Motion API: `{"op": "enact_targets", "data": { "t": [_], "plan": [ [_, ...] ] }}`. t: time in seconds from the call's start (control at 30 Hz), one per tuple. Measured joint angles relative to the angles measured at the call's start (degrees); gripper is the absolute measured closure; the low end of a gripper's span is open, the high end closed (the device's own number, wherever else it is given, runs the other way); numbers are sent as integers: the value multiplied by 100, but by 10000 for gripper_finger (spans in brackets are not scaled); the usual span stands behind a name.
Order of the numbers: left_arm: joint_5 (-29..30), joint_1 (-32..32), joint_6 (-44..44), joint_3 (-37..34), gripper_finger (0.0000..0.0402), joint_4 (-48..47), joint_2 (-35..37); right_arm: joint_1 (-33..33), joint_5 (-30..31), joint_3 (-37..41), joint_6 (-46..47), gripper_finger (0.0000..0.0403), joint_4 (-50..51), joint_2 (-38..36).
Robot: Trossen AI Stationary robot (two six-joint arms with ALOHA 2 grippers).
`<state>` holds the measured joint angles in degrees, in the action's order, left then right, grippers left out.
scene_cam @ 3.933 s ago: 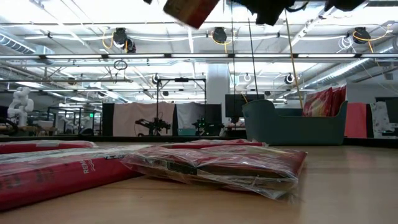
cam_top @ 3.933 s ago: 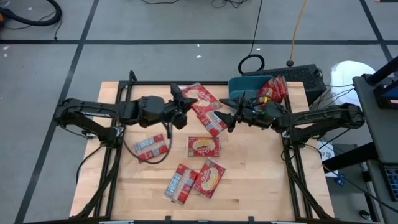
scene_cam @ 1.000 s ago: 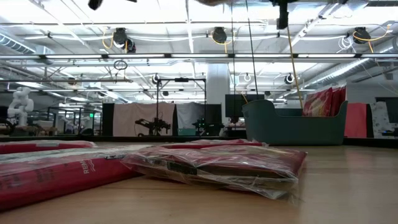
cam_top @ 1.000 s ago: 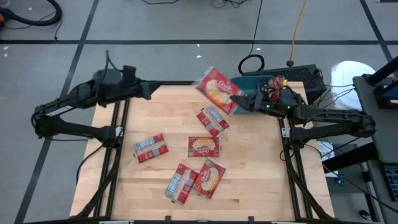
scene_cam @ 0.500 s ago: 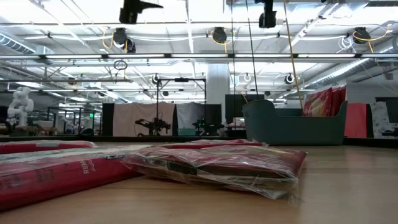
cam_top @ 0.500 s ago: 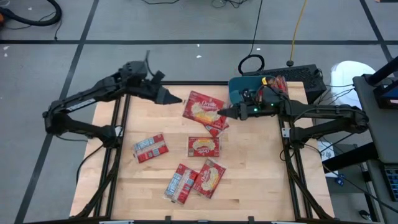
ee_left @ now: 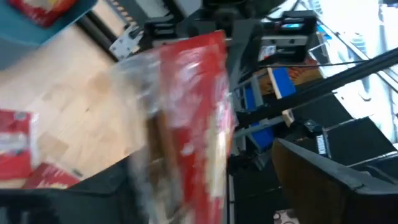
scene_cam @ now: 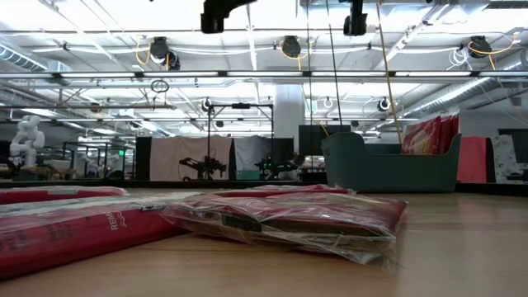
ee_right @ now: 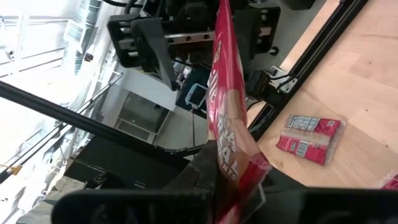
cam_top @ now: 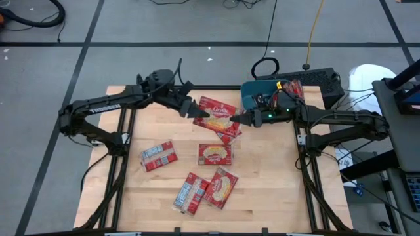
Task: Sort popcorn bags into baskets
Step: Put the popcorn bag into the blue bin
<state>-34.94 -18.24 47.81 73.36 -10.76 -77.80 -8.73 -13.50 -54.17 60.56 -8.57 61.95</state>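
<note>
A red popcorn bag (cam_top: 218, 113) with a yellow-cream picture hangs in the air over the table's far middle, with my right gripper (cam_top: 236, 120) shut on it. My left gripper (cam_top: 199, 113) is open at the bag's opposite, left edge. In the right wrist view its fingers (ee_right: 144, 38) stand on either side of that edge, and I cannot tell whether they touch it. The teal basket (cam_top: 252, 93) stands at the far right with red bags (cam_top: 293, 89) upright inside. Several more bags (cam_top: 214, 154) lie flat on the wood. My right gripper pinches the bag's right edge (ee_right: 241, 163) between its two fingers. The fingers come in level from the table's right side. The bag is lifted clear of the table and reaches out from the fingers toward my left gripper, its picture face tilted upward.
Loose bags lie at the left (cam_top: 159, 155), at the near middle (cam_top: 190, 192) (cam_top: 221, 187) and under the held bag (cam_top: 228, 130). A dark keyboard (cam_top: 321, 78) sits behind the basket. Black frame rails (cam_top: 121, 164) run along both table sides.
My left gripper has swung from the far left corner toward the held bag, sinking, tipping up to near level and opening. My right gripper has carried the bag from beside the basket toward the table's middle and lower, then stayed still.
</note>
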Motion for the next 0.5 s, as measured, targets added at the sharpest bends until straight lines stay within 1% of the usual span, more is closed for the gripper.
{"op": "enact_targets", "data": {
  "t": [0.13,0.23,0.43,0.5],
  "plan": [
    [59,37,-22,0,170,101,13,-25,18,0,-23,390,20,0],
    [66,31,-80,0,228,43,7,-31,156,0,-57,390,20,-2],
    [-37,15,-172,0,350,46,7,-41,168,0,-134,390,-20,-5],
    [-15,11,-225,0,376,48,7,-42,226,0,-140,387,-48,-4]
  ]
}}
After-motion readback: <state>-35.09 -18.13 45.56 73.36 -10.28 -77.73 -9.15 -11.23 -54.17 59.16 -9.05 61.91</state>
